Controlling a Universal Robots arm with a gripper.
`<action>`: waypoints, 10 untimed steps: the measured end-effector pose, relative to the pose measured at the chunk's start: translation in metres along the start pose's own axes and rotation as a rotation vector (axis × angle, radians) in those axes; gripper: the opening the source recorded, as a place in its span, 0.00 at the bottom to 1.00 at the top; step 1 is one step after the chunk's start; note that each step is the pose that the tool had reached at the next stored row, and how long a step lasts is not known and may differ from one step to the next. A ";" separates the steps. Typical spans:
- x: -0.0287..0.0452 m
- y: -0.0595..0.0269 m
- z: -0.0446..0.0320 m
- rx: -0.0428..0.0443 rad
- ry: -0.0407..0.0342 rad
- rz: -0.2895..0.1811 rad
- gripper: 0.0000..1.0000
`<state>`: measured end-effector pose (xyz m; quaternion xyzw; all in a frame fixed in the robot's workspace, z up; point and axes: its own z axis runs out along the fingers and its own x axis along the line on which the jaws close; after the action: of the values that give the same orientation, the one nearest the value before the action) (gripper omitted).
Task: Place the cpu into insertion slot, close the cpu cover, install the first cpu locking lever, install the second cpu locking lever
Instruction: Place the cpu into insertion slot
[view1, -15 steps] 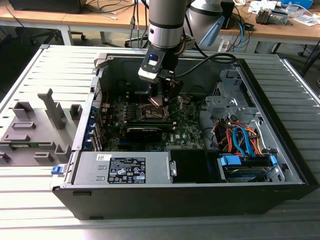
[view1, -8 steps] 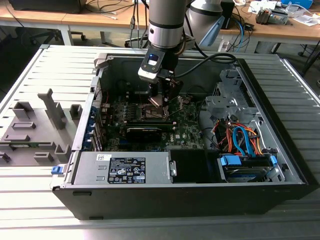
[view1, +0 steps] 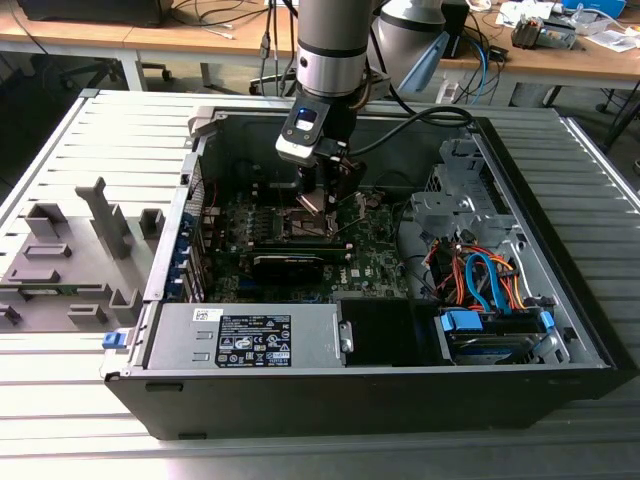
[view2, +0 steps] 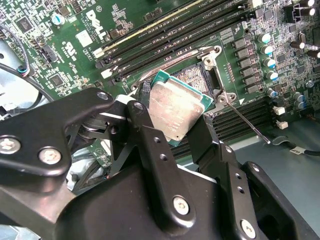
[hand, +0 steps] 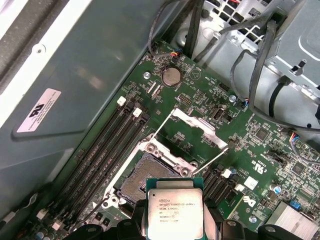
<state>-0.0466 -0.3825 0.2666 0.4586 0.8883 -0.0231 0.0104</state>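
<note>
The exterior view stood off my arm, high before the open computer case. It looked down into the case from well back, and took in the ribbed tabletop too. Both wrist cameras rode close above the motherboard. The first wrist view faced down past the cpu clamped in my pincer, onto the insertion slot and the raised cpu cover. The second wrist view looked from another angle, over my pincer's black links, at the same chip and slot. All three views shared the socket area.
</note>
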 end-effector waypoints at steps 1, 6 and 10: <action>0.0000 0.0000 0.0000 0.0000 0.0001 0.001 0.54; 0.0000 0.0000 0.0000 0.0001 0.0001 0.004 0.54; 0.0000 0.0000 0.0000 0.0003 0.0002 0.007 0.54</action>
<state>-0.0466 -0.3825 0.2666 0.4615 0.8868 -0.0231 0.0103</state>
